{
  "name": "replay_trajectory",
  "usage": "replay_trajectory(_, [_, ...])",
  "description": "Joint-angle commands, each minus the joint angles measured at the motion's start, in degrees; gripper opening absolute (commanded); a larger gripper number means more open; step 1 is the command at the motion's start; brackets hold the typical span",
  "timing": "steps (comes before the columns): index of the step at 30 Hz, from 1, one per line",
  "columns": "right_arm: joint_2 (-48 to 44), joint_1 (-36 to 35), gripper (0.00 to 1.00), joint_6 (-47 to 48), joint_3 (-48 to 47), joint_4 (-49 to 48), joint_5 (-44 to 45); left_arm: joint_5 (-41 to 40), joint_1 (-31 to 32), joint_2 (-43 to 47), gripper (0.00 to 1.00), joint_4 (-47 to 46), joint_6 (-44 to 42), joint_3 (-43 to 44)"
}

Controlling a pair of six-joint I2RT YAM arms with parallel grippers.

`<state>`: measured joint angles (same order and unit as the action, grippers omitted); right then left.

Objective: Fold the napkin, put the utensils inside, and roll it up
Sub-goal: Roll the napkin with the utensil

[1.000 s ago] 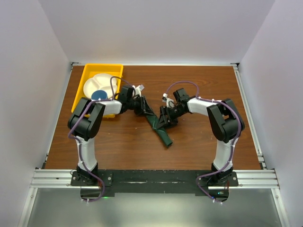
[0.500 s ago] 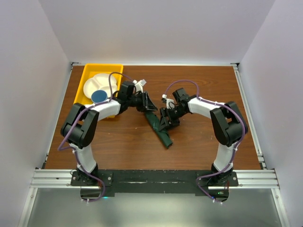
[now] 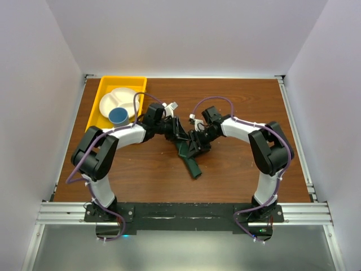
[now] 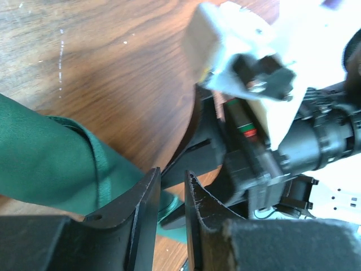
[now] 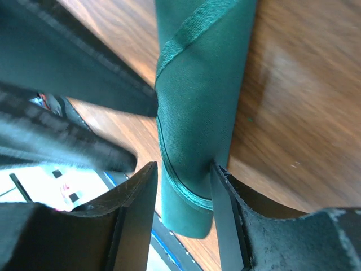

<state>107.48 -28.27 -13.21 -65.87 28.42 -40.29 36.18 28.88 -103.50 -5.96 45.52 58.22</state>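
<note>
The dark green napkin (image 3: 190,162) lies rolled into a slim bundle on the brown table, slanting toward the near right. It also shows in the left wrist view (image 4: 45,164) and the right wrist view (image 5: 197,101). My right gripper (image 3: 193,144) is open and straddles the roll's middle; one finger touches the cloth and the other stands just off it. My left gripper (image 3: 180,134) sits right beside it at the roll's far tip, its jaws (image 4: 172,189) a narrow gap apart with nothing between them. No cutlery shows.
A yellow tray (image 3: 107,90) stands at the far left, holding a white divided plate (image 3: 115,100) and a blue cup (image 3: 118,116). Both arms crowd together at mid-table, and white walls enclose the table.
My left gripper has moved right and nearer, up against the right gripper, at the roll's far end. The right gripper and the roll have shifted slightly left.
</note>
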Motion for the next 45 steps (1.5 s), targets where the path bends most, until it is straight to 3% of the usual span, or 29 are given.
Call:
replay_trajectory(1, [-1.57, -0.64, 0.44, -1.82, 0.56, -2.23, -1.63, 0.64, -0.14, 3.83, 0.26, -1.34, 1.06, -1.87])
replay_trajectory(13, [-3.59, -0.73, 0.46, -3.31, 1.18, -2.06, -1.81, 2.31, 1.26, 2.26, 0.22, -7.22, 1.68, -9.08])
replay_trajectory(19, [-9.04, -1.43, 0.46, -3.92, 1.44, 1.02, -0.66, 0.38, 1.35, 1.02, 0.21, -6.08, 0.27, -9.52])
replay_trajectory(27, [-12.65, -5.92, 0.34, -9.99, 10.03, -6.79, -2.51, -0.41, 1.35, 0.5, 0.2, -5.38, -0.34, -10.14])
replay_trajectory(32, [-11.68, -6.09, 0.31, -11.13, 14.79, -11.9, -2.25, -0.59, 1.35, 0.23, 0.2, -4.94, -0.69, -10.14])
replay_trajectory(36, [-11.94, -6.53, 0.3, -10.7, 17.53, -12.26, -1.81, -0.68, 1.35, 0.14, 0.19, -4.68, -0.87, -10.05])
replay_trajectory(45, [-13.61, -6.45, 0.32, -9.29, 14.28, -7.86, -0.49, -0.33, 1.26, 1.28, 0.19, -2.93, -1.22, -8.83])
